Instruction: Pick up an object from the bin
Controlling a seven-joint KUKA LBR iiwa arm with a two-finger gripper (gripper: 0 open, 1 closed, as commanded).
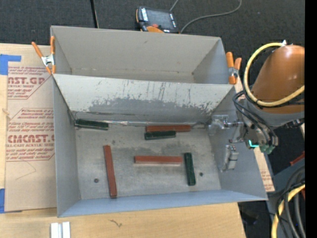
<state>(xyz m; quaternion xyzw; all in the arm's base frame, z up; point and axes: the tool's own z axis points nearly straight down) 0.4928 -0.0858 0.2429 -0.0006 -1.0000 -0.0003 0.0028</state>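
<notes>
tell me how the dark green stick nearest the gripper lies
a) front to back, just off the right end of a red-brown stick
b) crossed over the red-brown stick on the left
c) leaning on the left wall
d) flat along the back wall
a: the dark green stick nearest the gripper runs front to back on the bin floor, beside the right end of the sideways red-brown stick.

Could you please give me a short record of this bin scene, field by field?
container: grey metal bin
robot: hand near the right wall
left: long red-brown bar
centre: shorter red-brown bar
right of centre: dark green bar, nearest the hand
back: third red-brown bar, short dark green bar beside it
back left: another dark green bar
</notes>
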